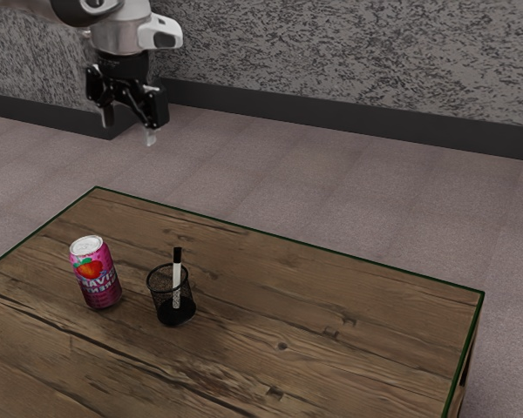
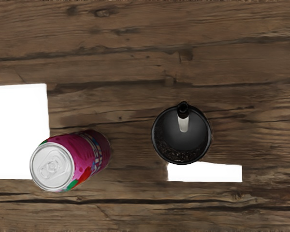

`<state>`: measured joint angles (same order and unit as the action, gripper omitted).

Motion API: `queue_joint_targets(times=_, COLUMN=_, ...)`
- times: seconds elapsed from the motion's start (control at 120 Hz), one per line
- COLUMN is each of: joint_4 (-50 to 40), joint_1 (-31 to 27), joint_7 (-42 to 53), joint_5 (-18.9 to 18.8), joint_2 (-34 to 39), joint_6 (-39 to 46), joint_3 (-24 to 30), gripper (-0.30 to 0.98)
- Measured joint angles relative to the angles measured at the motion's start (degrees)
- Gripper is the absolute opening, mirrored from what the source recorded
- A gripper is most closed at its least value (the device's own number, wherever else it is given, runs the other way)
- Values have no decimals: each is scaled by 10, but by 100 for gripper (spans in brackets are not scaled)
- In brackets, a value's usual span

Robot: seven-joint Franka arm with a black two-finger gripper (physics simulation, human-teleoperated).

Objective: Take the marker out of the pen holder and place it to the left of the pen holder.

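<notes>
Black mesh cup (image 1: 159, 299) holds our marker (image 1: 176, 280) near one side. Our tool (image 1: 129, 125) is spread, empty, above; if we descend off-centre, we'd prob. tip the cup w/ marker inside.

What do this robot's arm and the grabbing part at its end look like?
The robot arm has smooth, rounded casings in white and light grey, with darker grey at a joint. Its two-finger gripper is black and angular, with a pale tip on one finger.
</notes>
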<state>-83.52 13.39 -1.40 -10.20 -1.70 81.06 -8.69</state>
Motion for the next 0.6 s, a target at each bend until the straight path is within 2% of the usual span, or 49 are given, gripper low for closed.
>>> queue_joint_targets(times=0.258, joint_4=-8, joint_1=0, joint_7=-2, joint_5=-5, joint_2=-2, joint_6=-6, joint_3=4, gripper=69)
queue_joint_targets(times=0.333, joint_4=-59, joint_1=-6, joint_7=5, joint_5=-8, joint_2=-71, joint_6=10, joint_3=0, gripper=69)
queue_joint_targets(times=0.425, joint_4=-115, joint_1=-46, joint_7=15, joint_5=-4, joint_2=-135, joint_6=45, joint_3=-1, gripper=69)
queue_joint_targets(times=0.6, joint_4=-131, joint_1=-60, joint_7=31, joint_5=2, joint_2=-163, joint_6=80, joint_3=-1, gripper=69)
